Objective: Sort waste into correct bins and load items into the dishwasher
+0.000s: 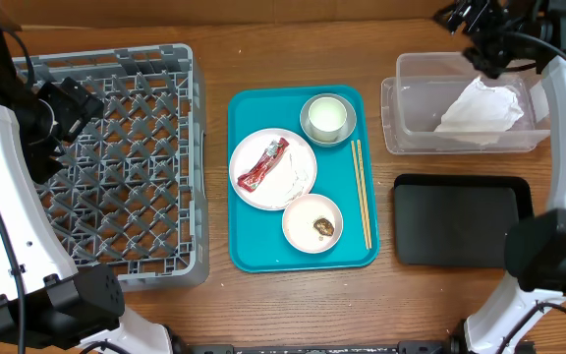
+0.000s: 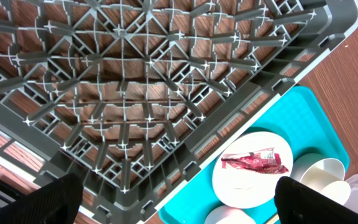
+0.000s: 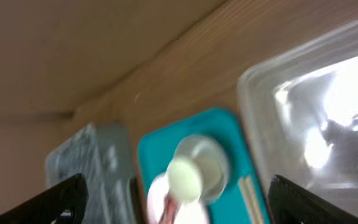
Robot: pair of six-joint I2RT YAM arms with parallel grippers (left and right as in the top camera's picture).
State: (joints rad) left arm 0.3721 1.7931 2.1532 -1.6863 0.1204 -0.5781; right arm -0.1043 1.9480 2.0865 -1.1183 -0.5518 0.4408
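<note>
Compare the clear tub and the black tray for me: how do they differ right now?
The clear tub is see-through with tall walls; the black tray is opaque and flat. The clear tub holds a crumpled white napkin; the black tray shows nothing on it. Both are rounded rectangles of similar footprint, right of the teal tray.

tub (image 1: 413, 110): clear glossy plastic | rack (image 1: 196, 167): grey matt plastic | table (image 1: 430, 307): wood
</note>
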